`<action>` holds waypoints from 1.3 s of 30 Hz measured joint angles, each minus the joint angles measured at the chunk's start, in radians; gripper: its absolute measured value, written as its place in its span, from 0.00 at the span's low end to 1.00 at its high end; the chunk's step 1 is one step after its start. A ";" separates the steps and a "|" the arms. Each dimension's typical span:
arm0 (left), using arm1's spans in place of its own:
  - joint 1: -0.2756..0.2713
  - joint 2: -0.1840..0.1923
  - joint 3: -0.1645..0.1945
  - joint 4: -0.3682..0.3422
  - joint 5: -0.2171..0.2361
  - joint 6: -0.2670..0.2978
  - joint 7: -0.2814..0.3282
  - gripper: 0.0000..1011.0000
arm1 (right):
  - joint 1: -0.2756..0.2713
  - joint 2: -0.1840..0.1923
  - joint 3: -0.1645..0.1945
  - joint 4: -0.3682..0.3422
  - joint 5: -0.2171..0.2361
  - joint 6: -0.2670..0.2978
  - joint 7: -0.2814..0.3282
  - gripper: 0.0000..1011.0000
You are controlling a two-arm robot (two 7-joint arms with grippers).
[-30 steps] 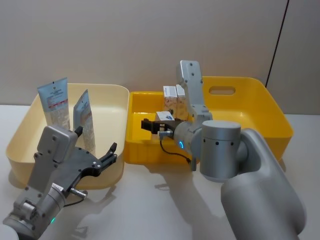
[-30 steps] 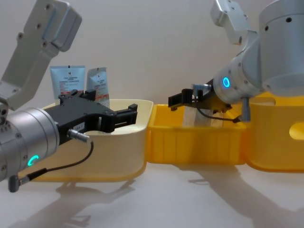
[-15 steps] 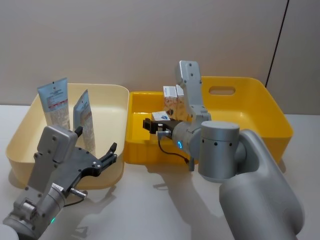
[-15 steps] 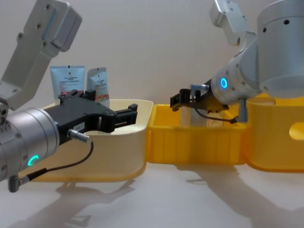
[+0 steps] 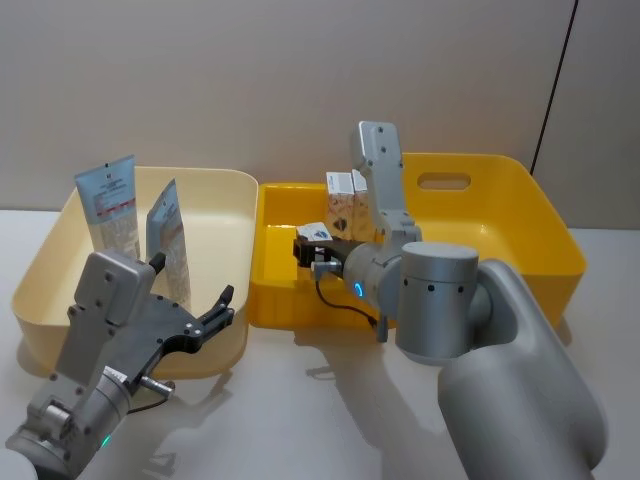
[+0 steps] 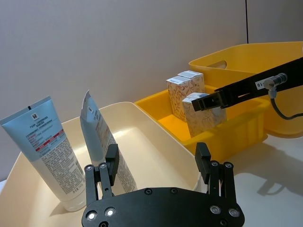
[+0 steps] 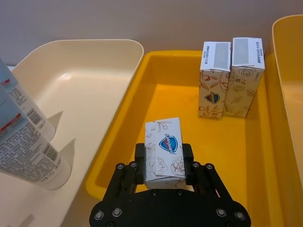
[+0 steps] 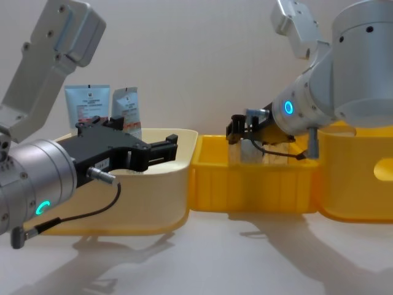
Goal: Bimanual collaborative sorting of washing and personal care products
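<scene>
Two blue tubes (image 6: 40,142), three cartons (image 7: 210,78), one carton (image 7: 164,144) in right claw (image 7: 164,160)

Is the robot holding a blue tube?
No, the right gripper holds a cream carton in its jaws in the yellow tub; the left gripper is open, the blue tubes standing free.

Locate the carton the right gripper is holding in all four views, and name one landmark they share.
Head view: held carton at centre, inside the small yellow tub.
Chest view: carton right of centre, just above the tub's front wall.
Left wrist view: carton in the tub, next to the two upright cartons.
Right wrist view: carton clamped in the right gripper.
Shared landmark: the small yellow tub.
</scene>
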 joint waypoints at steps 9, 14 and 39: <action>0.000 0.000 0.000 0.000 0.000 0.000 0.000 0.99 | -0.004 0.003 -0.002 -0.012 -0.001 -0.019 0.013 0.44; 0.000 0.000 0.000 0.000 0.000 0.000 0.000 0.99 | -0.010 0.009 -0.005 -0.031 -0.003 -0.048 0.028 0.44; 0.000 0.000 0.000 0.000 0.000 0.000 0.000 0.99 | -0.025 0.068 0.018 -0.198 -0.035 -0.252 0.098 0.44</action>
